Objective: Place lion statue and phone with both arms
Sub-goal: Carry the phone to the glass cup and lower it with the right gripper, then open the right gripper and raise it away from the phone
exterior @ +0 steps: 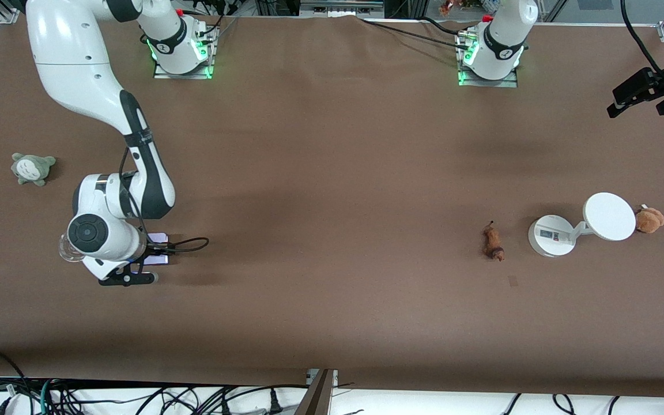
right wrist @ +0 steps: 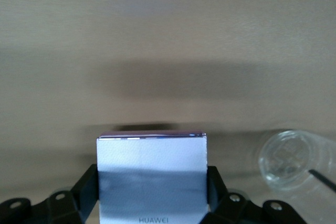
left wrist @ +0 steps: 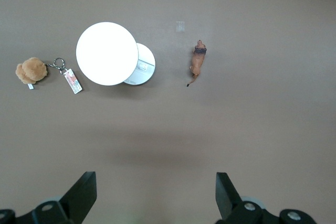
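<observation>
The lion statue (exterior: 492, 242) lies on the brown table toward the left arm's end, beside the white stand; it also shows in the left wrist view (left wrist: 198, 61). My left gripper (exterior: 636, 104) is high over that end of the table, open and empty (left wrist: 156, 192), well apart from the lion. My right gripper (exterior: 136, 262) is toward the right arm's end, shut on the lavender-white phone (exterior: 158, 237). In the right wrist view the phone (right wrist: 151, 161) sits between the gripper's (right wrist: 152, 192) fingers, low over the table.
A white stand (exterior: 551, 235) with a round disc (left wrist: 106, 53) is next to the lion. A brown plush keychain (exterior: 649, 220) lies beside the disc. A clear drinking glass sits by my right gripper. A grey plush (exterior: 32, 168) lies farther from the front camera.
</observation>
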Controlling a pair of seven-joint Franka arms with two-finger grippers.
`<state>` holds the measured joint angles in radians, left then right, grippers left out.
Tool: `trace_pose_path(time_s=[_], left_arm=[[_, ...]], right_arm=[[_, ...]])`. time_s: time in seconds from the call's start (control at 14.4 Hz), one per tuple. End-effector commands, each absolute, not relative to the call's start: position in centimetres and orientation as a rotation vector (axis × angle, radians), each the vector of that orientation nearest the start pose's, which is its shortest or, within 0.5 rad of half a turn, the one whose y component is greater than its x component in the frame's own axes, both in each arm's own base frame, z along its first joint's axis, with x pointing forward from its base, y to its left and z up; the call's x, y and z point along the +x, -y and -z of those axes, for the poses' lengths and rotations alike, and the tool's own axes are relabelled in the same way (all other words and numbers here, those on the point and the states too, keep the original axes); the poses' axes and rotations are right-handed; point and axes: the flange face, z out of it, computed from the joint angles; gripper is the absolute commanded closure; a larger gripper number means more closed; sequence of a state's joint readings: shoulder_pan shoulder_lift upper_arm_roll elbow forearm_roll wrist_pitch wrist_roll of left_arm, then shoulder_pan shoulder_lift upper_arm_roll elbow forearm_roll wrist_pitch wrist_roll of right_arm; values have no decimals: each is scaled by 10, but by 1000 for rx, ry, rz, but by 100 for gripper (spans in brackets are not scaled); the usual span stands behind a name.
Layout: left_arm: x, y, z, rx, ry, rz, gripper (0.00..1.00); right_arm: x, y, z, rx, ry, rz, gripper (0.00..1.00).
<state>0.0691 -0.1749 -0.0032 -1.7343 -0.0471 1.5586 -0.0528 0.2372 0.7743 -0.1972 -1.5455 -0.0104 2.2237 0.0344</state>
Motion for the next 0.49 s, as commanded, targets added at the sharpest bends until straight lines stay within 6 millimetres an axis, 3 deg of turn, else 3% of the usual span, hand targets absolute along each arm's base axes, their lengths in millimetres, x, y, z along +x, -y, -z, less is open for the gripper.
trace_pose_path(time_s=[0.0, 0.42], left_arm=[[496, -30, -654, -3189, 186, 43, 0], [505, -30, -658, -3187, 181, 65, 0]], right_arm=[[695, -48, -189, -3281, 135, -99, 84], [693, -40, -181, -3280, 159, -110, 83]])
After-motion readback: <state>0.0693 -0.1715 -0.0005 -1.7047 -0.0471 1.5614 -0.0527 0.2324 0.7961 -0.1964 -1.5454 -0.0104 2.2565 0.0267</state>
